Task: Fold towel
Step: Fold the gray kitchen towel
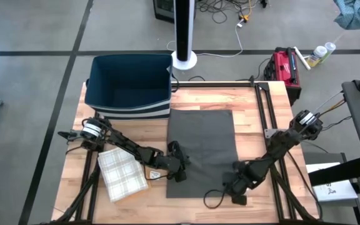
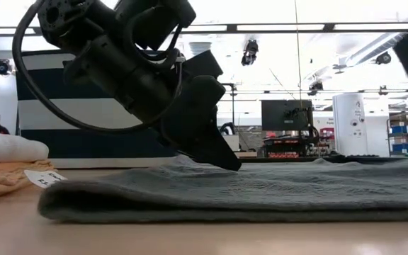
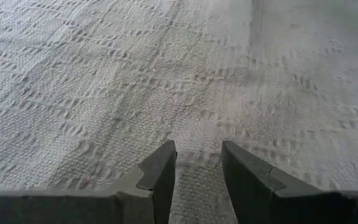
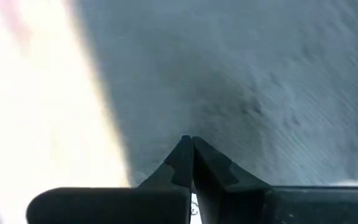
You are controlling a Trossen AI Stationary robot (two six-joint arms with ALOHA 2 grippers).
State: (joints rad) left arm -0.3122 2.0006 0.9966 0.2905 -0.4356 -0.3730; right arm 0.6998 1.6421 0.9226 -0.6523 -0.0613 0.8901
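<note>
A dark grey towel (image 1: 202,137) lies spread flat on the wooden table, longer from far to near. My left gripper (image 1: 179,164) reaches in from the table's left and sits over the towel's left edge, toward its near end. Its fingers stand a little apart, with towel weave (image 3: 166,74) filling the left wrist view. My right gripper (image 1: 235,182) is shut and points down over the towel's near right part (image 4: 241,74), close to its right edge. My left gripper rests its fingertips (image 3: 163,163) on the towel's upper surface (image 3: 197,134) just inside the left edge, slanting down from the table's left. The low view shows the tip (image 2: 229,164) meeting the cloth. The towel lies flat beneath it. My right gripper: whether it touches the towel cannot be told.
A folded cream plaid towel (image 1: 122,175) lies left of the grey one, under the left arm. A dark blue bin (image 1: 129,86) stands at the table's far left. Bare wood (image 1: 258,125) shows to the right of the towel. A cable (image 1: 214,199) loop on my right arm is at its near edge.
</note>
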